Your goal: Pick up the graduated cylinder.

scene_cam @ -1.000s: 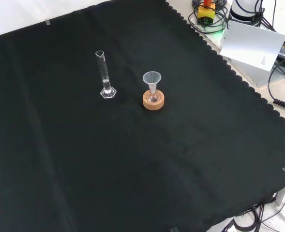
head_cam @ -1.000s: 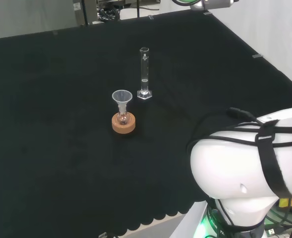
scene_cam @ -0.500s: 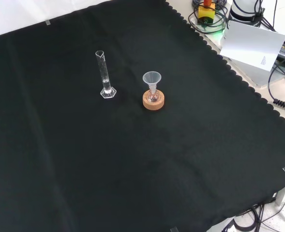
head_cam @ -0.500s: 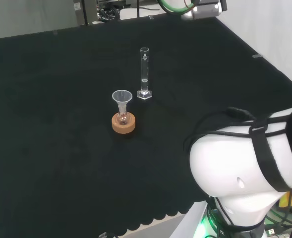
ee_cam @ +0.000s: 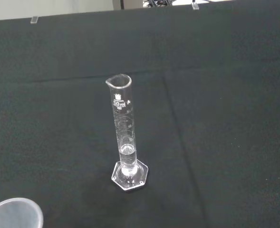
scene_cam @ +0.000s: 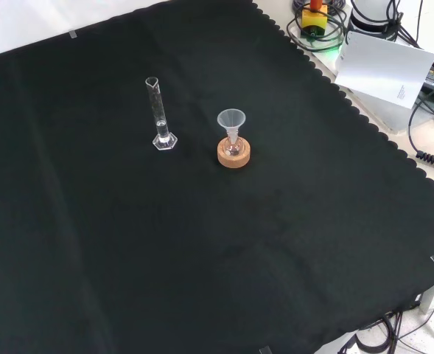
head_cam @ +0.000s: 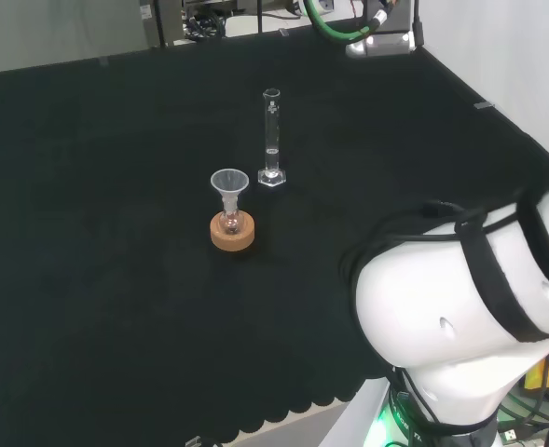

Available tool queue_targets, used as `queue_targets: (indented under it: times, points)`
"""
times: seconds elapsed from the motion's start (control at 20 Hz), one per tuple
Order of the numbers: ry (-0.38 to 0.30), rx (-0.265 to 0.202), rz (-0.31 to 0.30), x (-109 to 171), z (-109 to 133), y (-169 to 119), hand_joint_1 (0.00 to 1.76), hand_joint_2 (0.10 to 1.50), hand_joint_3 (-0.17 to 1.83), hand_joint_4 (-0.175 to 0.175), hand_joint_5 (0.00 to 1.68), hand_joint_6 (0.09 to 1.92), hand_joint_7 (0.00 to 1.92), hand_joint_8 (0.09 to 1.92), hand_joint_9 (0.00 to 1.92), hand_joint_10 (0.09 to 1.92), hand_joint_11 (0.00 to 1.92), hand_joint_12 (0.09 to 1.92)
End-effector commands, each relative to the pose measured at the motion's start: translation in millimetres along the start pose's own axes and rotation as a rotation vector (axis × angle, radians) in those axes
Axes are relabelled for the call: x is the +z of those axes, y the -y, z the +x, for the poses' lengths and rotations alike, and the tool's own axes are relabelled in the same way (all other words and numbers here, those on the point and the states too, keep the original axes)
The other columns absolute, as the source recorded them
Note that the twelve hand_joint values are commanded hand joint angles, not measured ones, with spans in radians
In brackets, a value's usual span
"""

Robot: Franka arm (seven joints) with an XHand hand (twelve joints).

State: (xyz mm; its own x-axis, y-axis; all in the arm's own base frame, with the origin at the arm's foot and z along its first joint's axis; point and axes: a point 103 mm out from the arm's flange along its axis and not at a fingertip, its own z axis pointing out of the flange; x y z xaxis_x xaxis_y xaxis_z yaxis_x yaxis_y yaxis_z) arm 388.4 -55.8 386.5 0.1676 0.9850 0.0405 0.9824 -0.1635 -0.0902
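On the near part of the tabletop [head_cam: 88,307] in the head view, the black cloth lies bare, with the arm's white link [head_cam: 460,317] bulking at the near right. Farther in, about mid-cloth, a cork ring stand [head_cam: 232,232] carries a small flask [head_cam: 229,222] with a clear plastic funnel [head_cam: 229,185] seated in its neck. Just beyond and to the right of it stands the graduated cylinder [head_cam: 271,138], upright on its hexagonal foot, near the stand but apart from it. In the front view the two sit side by side, the cylinder to the left of the funnel and stand.

As a judgement, the task is at its start: the cylinder rests untouched on the cloth, nothing is round it, and the reach, the grasp and the lift are all left to do. I cannot tell how the hand is set, wide or narrow.

The wrist view gives what the other two do not: the cylinder close, with its pouring lip, its printed scale, and what looks like a little clear liquid low in the tube, plus the funnel's rim at one corner. The cylinder stands near the middle of that view, which suggests the wrist is aimed at it. The head and front views give the layout and the spacing of the two pieces.
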Motion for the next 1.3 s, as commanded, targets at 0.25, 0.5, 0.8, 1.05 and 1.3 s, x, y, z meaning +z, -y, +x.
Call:
queue_targets:
  times: [0.25, 0.5, 0.8, 1.05, 1.3]
  points:
    - [-0.106, -0.033, -0.007, 64, -32, -109, 0.17, 1.29, 0.02, -0.014, 0.24, 0.09, 0.07, 0.51, 0.52, 0.09, 0.1, 1.37]
    - [-0.127, -0.05, -0.008, 91, -40, -127, 0.26, 1.23, -0.01, -0.017, 0.25, 0.09, 0.08, 0.52, 0.53, 0.1, 0.11, 1.37]
    - [-0.159, -0.096, 0.005, 125, -43, -133, 0.34, 1.19, -0.03, -0.02, 0.25, 0.09, 0.08, 0.55, 0.49, 0.26, 0.13, 1.37]
    - [-0.205, -0.142, 0.007, 149, -46, -130, 0.39, 1.17, -0.06, -0.022, 0.26, 0.09, 0.1, 0.58, 0.39, 0.56, 0.14, 1.37]
    - [-0.203, -0.164, 0.036, 170, -48, -127, 0.42, 1.15, -0.08, -0.023, 0.27, 0.09, 0.11, 0.59, 0.39, 0.6, 0.15, 1.37]
